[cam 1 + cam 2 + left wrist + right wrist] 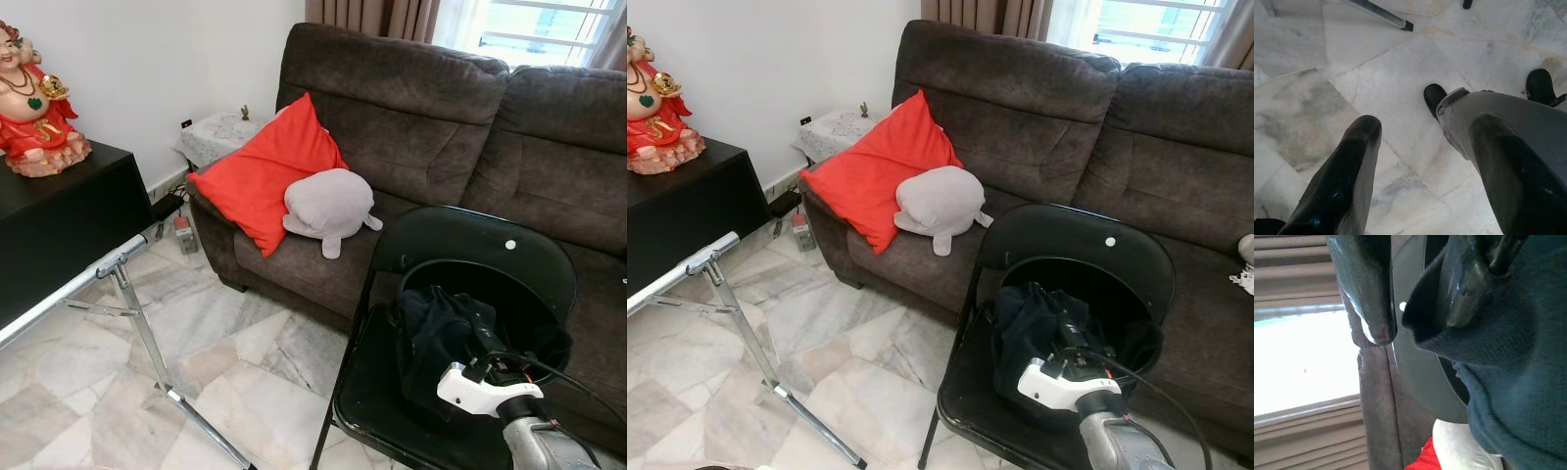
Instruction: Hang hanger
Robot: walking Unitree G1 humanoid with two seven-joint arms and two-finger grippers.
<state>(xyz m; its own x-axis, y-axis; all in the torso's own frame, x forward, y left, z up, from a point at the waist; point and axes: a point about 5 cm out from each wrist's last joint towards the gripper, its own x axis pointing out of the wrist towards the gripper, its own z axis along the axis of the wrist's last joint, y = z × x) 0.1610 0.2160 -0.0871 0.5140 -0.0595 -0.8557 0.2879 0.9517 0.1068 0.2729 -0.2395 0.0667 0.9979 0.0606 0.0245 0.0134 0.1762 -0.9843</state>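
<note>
In the head views, the right gripper [468, 338] reaches into dark clothing [431, 333] on the black folding chair [460, 245], right of a red cushion [269, 176] on the sofa [411, 108]. In the left wrist view, the left gripper [1425, 147] hangs spread over the marble floor [1327, 88]. In the right wrist view, the fingers [1369, 289] are parted around the clothing's edge; whether a hanger is inside cannot be told.

The right arm [534, 436] reaches forward and up, its white wrist [1058, 380] bent. The right claw [1415, 308] has its two black fingers a little apart. The left claw [1422, 161] hangs down, pointing at the floor, fingers [1347, 181] wide apart.
</note>
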